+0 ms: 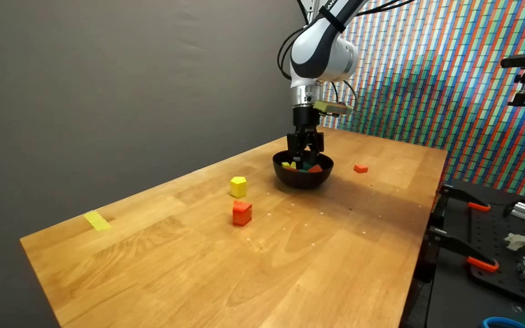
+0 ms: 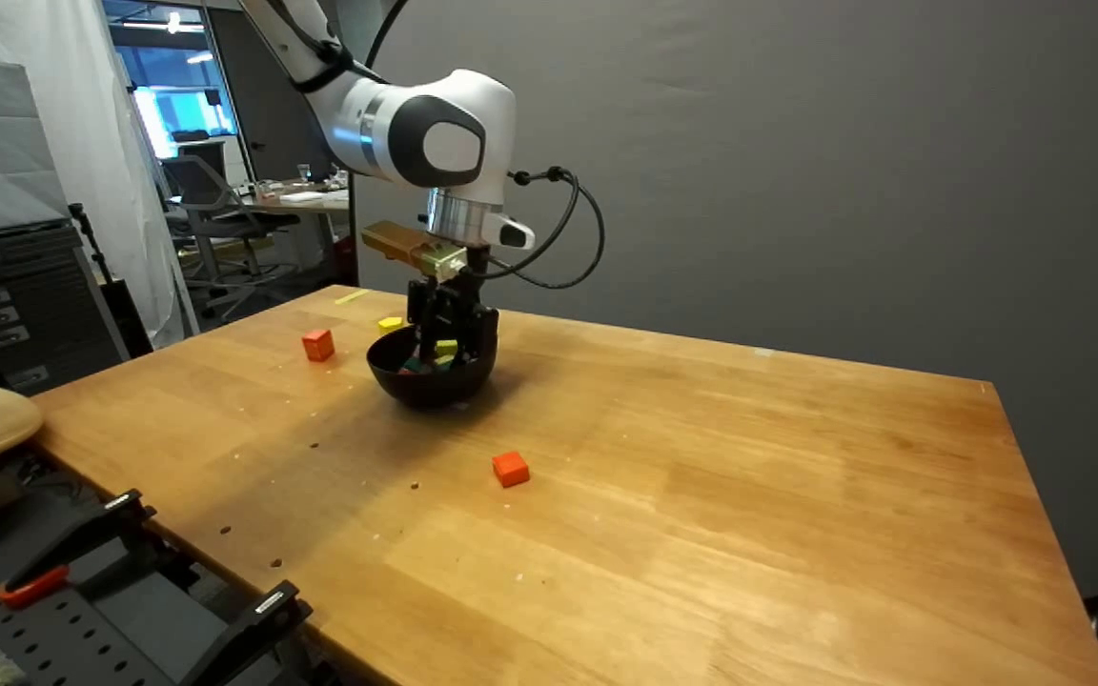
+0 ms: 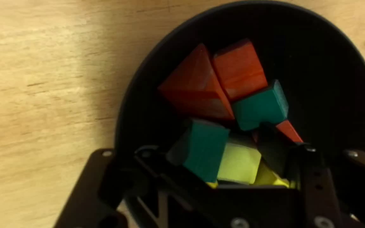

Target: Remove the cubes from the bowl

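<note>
1. Wooden tabletop (image 1: 176, 273) stretches closest to me, flat and warm-coloured.
2. Next come an orange-red cube (image 1: 242, 213) and a yellow block (image 1: 238, 187), apart from each other and already out of the bowl (image 1: 303, 178).
3. That black bowl stands past them, more blocks inside. The gripper (image 3: 223, 150) hangs down into it, fingers (image 3: 277, 152) parted, with a green block (image 3: 208, 152) and a yellow-green block (image 3: 239, 163) between; I can't make out any firm pinch.
4. They'll probably handle light, stiff, rather slick; I'd take opposite flat faces squarely, avoiding the sloping red pyramid (image 3: 198, 91).
5. Beyond lies an orange-red block (image 1: 360, 168), then a patterned backdrop (image 1: 399, 91).
</note>
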### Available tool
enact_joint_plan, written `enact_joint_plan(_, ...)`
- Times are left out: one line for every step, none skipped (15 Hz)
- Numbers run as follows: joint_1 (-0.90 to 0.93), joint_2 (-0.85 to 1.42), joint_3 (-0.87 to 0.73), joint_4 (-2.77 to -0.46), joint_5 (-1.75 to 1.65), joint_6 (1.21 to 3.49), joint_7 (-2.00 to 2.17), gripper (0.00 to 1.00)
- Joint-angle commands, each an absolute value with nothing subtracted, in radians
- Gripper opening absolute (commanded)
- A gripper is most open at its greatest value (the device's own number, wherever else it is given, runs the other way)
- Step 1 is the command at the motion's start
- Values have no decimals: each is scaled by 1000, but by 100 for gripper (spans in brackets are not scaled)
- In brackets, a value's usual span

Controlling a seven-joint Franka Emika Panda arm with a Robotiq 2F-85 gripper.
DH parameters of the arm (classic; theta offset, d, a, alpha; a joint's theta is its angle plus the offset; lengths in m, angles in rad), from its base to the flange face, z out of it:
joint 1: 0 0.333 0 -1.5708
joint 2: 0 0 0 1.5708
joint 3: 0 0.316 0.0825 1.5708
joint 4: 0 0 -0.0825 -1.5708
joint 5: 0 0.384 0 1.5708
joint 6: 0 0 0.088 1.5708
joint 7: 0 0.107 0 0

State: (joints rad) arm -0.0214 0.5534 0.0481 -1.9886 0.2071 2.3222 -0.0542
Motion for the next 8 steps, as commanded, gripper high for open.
enact_joint_plan(-38, 580, 53, -1981, 242, 2383, -26, 55)
enact_joint_plan(-40, 580, 51, -1983, 242, 2389, -20, 59)
enact_joint_plan(-38, 578, 46, -1987, 236, 2396, -8, 60)
enact_joint_plan(-35, 569, 37, -1991, 225, 2404, 5, 64)
enact_joint_plan(-31, 563, 31, -1994, 215, 2404, 15, 67)
enact_joint_plan(-22, 549, 20, -1998, 197, 2401, 32, 83)
enact_joint_plan(-18, 543, 15, -1999, 187, 2398, 41, 81)
enact_joint_plan(-9, 539, 7, -1997, 170, 2391, 57, 71)
